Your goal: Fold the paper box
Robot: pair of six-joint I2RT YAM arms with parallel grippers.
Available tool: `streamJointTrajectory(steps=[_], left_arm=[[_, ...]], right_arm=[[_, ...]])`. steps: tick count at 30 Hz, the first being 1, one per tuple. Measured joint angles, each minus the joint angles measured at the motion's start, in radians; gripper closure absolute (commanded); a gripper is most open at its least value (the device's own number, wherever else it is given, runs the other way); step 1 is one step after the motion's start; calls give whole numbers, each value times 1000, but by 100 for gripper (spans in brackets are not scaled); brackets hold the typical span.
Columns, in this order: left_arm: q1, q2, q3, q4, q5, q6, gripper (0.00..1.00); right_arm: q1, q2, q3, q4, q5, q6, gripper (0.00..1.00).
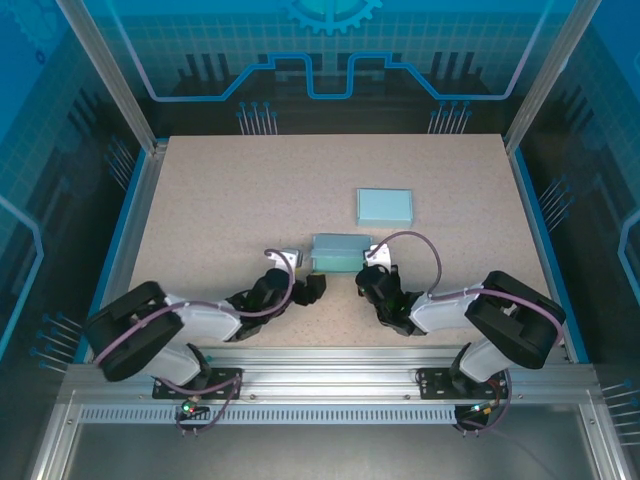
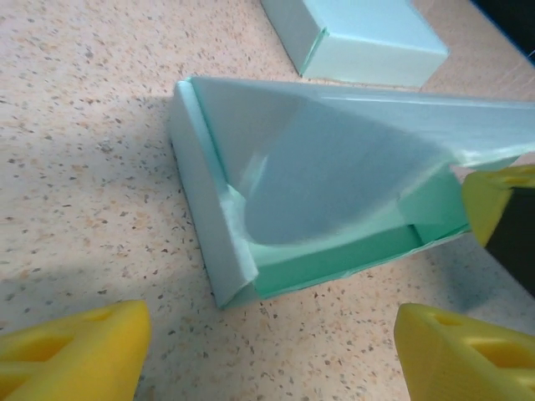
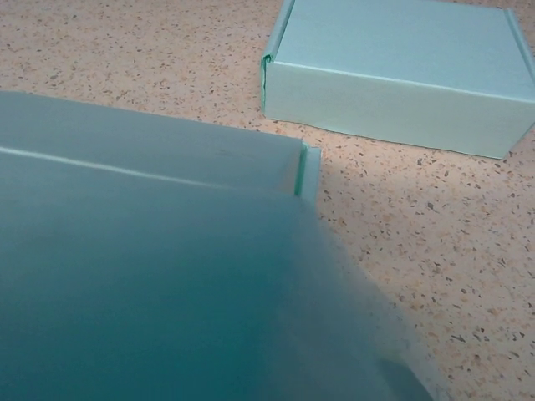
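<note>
**A:** How is the left gripper (image 2: pixel 272 322) standing?

**B:** Its jaws are wide apart with nothing between them. In the left wrist view the two yellow fingers (image 2: pixel 79 351) sit low on either side, over bare tabletop, just short of the near long wall of the pale green open paper box (image 2: pixel 334 200).

**A:** And the right gripper (image 1: pixel 366 270)?

**B:** Closed. One yellow fingertip (image 2: pixel 491 200) of it touches the far right corner of the box's raised lid flap (image 2: pixel 435 125). I cannot tell whether paper is pinched between the fingers. The right wrist view has that flap right up against the lens, a blurred teal sheet.

**A:** Where is the box itself?

**B:** It sits flat on the speckled beige table (image 2: pixel 84 125), between the two grippers, near the middle of the table in the top view. Its walls stand upright, a corner tab at the near left end is folded inward, and the lid leans up and over the cavity without closing it.

**A:** Anything beyond it?

**B:** A closed pale green paper box (image 1: pixel 385 206), lid down, lies just behind and slightly to the right, apart from the open one.
</note>
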Motion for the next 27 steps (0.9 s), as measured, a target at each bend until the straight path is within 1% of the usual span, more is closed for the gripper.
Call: streamJointTrajectory(steps=[6, 9, 11, 12, 15, 17, 20, 21, 24, 27], left_arm=[[-5, -314, -11, -211, -41, -33, 16], [-5, -453, 0, -330, -88, -31, 11], [-5, -502, 32, -415, -122, -9, 9], [-5, -514, 62, -459, -137, 10, 7], [-4, -505, 170, -568, -171, 68, 1], [1, -476, 255, -625, -186, 109, 1], [16, -404, 373, -684, -199, 162, 1], [24, -370, 413, -706, -200, 179, 1], [47, -257, 520, -768, -200, 219, 1], [66, -142, 618, -827, -199, 250, 1]], right_arm=[[7, -16, 3, -40, 6, 0, 100], [15, -26, 11, -69, 9, 0, 89], [23, -33, 13, -90, 8, -3, 77], [27, -38, 13, -101, 8, -5, 69], [39, -62, 13, -139, 14, -5, 45], [45, -85, 13, -161, 22, -3, 26], [53, -131, 13, -190, 28, 6, 5], [55, -151, 13, -205, 30, 6, 0], [76, -224, 13, -269, 31, 19, 0], [110, -328, 18, -377, 31, 44, 0]])
